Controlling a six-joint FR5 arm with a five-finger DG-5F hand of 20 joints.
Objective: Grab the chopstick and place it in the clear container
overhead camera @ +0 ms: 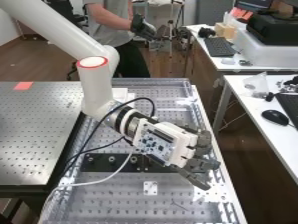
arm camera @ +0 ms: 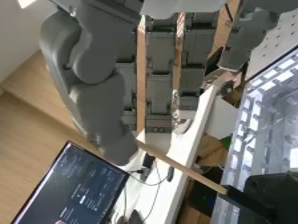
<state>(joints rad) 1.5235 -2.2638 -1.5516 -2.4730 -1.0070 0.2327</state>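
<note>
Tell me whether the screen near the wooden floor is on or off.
On: the screen is lit, with bright marks across its dark display.

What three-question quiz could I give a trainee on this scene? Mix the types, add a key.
1. Fill in: the hand pinches the ____.
2. True or false: the mouse sits on the white desk.
3. Pick one. The ring on the arm is:
A) blue
B) red
C) green

Key: 1. chopstick; 2. true; 3. B
</note>
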